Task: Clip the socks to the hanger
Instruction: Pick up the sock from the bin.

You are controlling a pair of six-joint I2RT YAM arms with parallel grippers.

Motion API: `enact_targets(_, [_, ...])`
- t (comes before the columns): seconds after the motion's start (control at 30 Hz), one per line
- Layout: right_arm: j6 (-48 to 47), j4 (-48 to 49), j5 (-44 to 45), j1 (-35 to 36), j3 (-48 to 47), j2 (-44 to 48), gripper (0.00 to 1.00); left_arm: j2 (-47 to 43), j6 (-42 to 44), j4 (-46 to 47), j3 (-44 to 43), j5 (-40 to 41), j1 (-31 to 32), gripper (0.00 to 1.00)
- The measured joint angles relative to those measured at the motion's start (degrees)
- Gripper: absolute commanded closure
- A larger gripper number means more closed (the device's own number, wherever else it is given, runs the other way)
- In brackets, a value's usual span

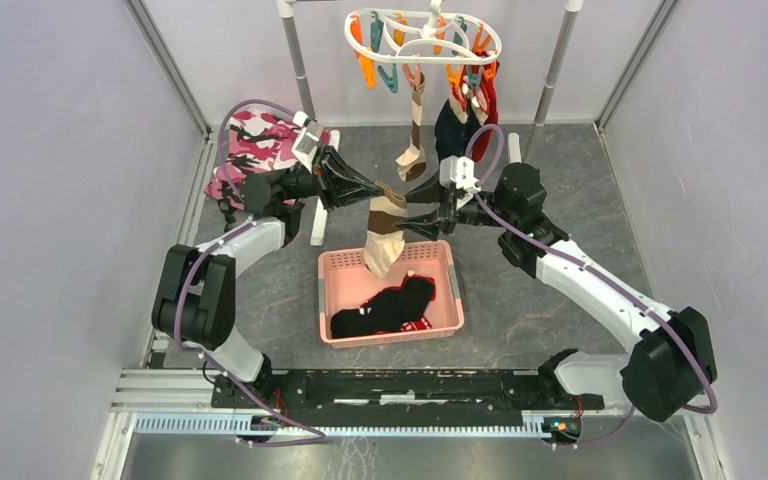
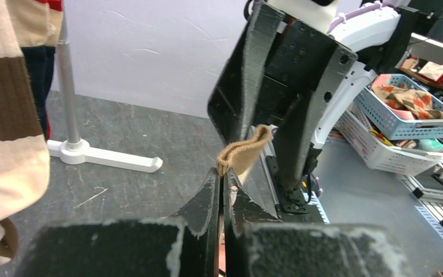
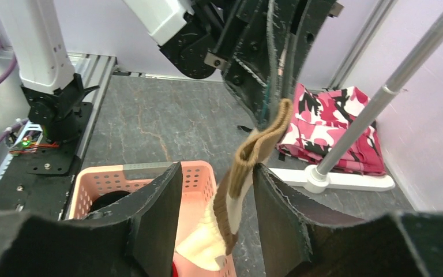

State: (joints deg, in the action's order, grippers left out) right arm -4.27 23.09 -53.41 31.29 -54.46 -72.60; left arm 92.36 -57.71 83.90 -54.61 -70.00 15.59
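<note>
Three socks (image 1: pixel 415 135) hang on the hanger (image 1: pixel 422 30); left hand (image 1: pixel 376 190) pinches a striped sock (image 1: pixel 385 228), right hand (image 3: pixel 216 168) open around it; black socks (image 1: pixel 385 305) wait.

The grey table (image 1: pixel 560 300) carries a pink basket (image 1: pixel 324 300), a camouflage cloth (image 1: pixel 260 145) and the rack's white feet (image 1: pixel 317 222).

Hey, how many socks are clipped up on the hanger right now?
3: a beige-and-brown striped sock on the left, a navy sock in the middle, a red sock on the right, all dangling from the hanger. The navy and red overlap, so another may be hidden.
</note>
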Motion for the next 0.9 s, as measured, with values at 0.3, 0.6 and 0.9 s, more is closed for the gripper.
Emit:
enact_targets(0.3, [1.6,1.7,0.8,0.0,0.0,-0.5,0.8,0.0,-3.5,0.7,0.0,-2.2,0.0,0.98])
enact_targets(0.6, [2.0,2.5,-1.1,0.2,0.1,-1.3,0.67,0.0,-5.0,0.7,-1.1,-2.6,0.0,0.98])
enact_targets(0.9, [2.9,4.3,-3.4,0.9,0.1,-2.6,1.0,0.0,-5.3,0.7,-1.2,-2.7,0.4,0.96])
